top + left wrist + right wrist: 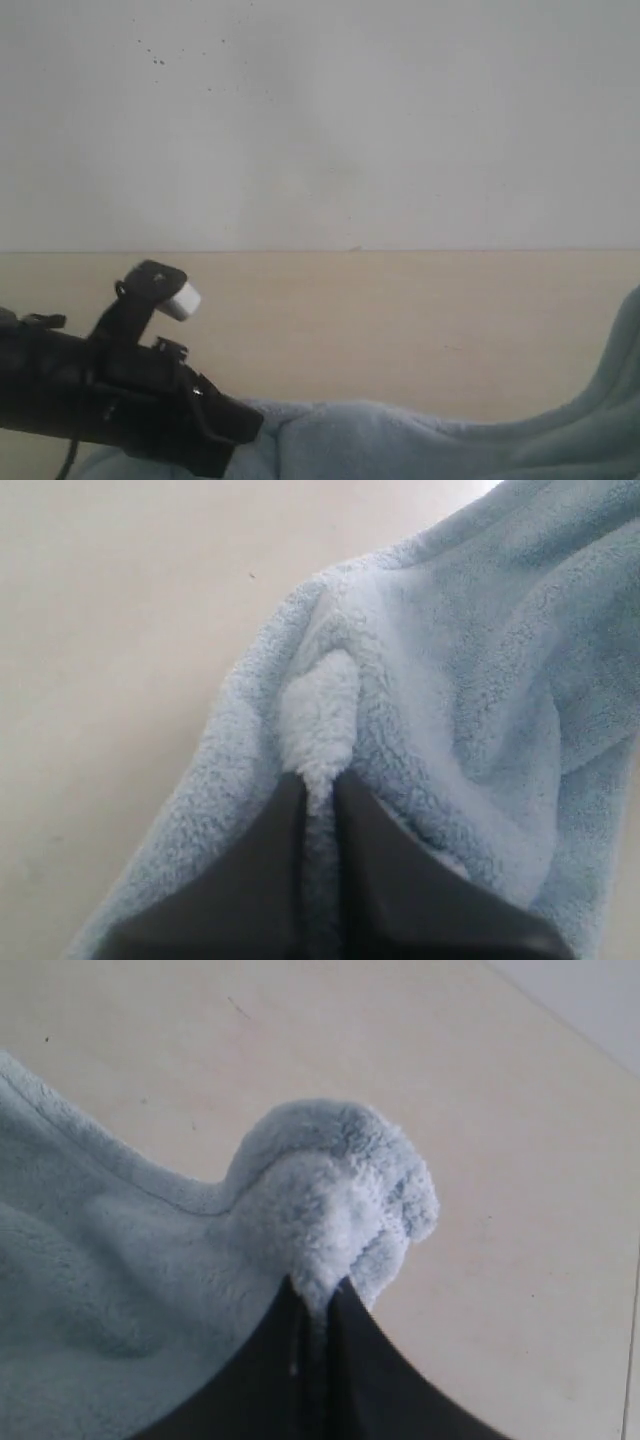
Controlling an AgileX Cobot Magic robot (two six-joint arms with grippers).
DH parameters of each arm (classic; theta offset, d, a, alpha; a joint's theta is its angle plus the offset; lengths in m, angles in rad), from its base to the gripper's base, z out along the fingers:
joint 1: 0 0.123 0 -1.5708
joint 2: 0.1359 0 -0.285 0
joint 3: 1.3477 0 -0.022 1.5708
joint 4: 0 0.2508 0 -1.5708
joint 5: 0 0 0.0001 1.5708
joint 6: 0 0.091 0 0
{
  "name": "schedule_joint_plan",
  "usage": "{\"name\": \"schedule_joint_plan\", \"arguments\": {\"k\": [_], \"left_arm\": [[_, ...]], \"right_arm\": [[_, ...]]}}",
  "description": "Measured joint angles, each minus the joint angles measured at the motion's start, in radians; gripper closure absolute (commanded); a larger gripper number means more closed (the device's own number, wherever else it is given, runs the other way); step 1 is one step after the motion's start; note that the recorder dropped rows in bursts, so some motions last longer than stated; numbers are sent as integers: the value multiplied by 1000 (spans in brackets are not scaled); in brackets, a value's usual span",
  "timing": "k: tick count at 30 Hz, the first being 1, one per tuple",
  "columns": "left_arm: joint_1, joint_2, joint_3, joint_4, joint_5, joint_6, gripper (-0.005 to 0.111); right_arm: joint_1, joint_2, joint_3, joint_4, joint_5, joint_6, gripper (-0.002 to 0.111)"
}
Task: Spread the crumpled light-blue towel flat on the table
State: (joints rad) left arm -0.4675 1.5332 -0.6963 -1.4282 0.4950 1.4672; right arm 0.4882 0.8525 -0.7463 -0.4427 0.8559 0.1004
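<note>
The light-blue towel lies along the near edge of the beige table and rises at the far right of the exterior view. My left arm comes in low on the left, its end buried against the cloth; the fingertips are hidden there. In the left wrist view my left gripper is shut on a pinched ridge of the towel. Seen from the right wrist, my right gripper is shut on a bunched edge of the towel, well above the table. The right arm is outside the exterior view.
A white speckled wall stands behind the table's far edge. Bare table shows beyond the towel in every view.
</note>
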Motion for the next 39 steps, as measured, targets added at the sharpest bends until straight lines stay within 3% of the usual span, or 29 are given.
{"name": "schedule_joint_plan", "arguments": {"k": [11, 19, 23, 29, 35, 39], "left_arm": [[0, -495, 0, 593, -1, -517, 103], [0, -771, 0, 912, 263, -870, 103], [0, -856, 0, 948, 429, -953, 103], [-2, -930, 0, 959, 526, -1015, 103], [-2, -887, 55, 941, 496, -1020, 102], [-2, -793, 89, 864, 402, -949, 88]], "right_arm": [[0, -204, 0, -55, 64, 5, 108], [0, -271, 0, -82, 111, 10, 108], [0, -287, 0, -82, 121, 16, 108], [0, -297, 0, -79, 123, 16, 108], [0, -298, 0, -72, 117, 25, 108], [0, -298, 0, -72, 109, 25, 108]]}}
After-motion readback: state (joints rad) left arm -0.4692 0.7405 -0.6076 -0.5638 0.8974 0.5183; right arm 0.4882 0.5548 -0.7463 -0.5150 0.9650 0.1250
